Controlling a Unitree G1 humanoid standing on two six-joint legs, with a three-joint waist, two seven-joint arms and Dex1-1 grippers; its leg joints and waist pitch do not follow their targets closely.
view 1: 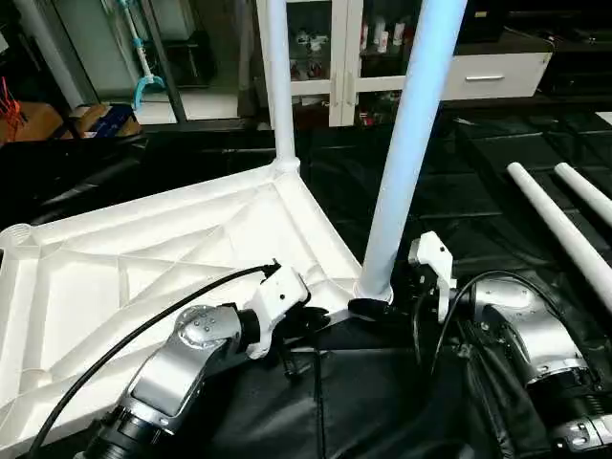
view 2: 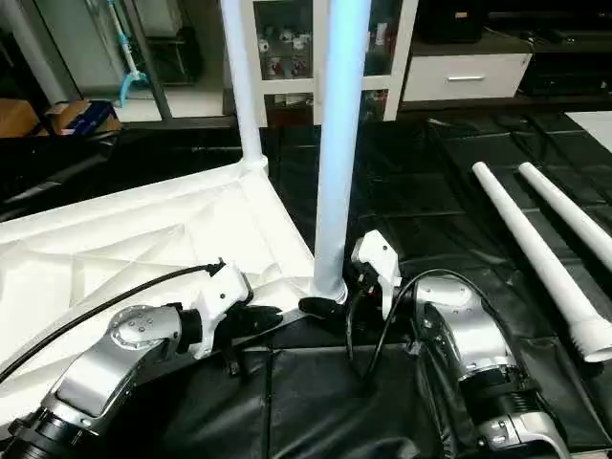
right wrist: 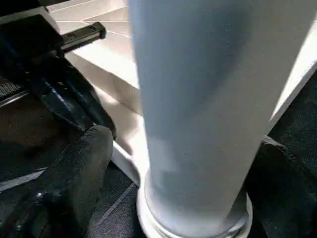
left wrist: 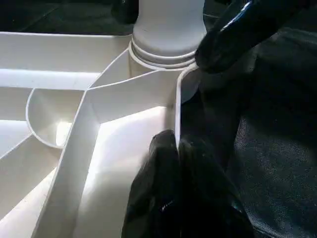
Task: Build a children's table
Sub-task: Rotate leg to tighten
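Observation:
The children's table top (view 1: 143,258) lies upside down on a black mat, ribs facing up. One white leg (view 1: 277,86) stands upright in the far corner socket, and another leg (view 1: 411,143) stands in the near corner socket. My left gripper (left wrist: 177,148) is shut on the top's thin rim, just beside that near socket. My right gripper (right wrist: 188,158) is open around the base of the near leg. One of its fingers (right wrist: 74,173) stands on each side of the base, with a gap to the leg. Two loose legs (view 1: 564,229) lie on the mat to the right.
A white glass-door cabinet (view 1: 325,48) and a white drawer unit (view 1: 497,72) stand behind the work. Cardboard boxes (view 1: 38,120) sit at the far left. The black mat (view 1: 478,172) covers the floor around the top.

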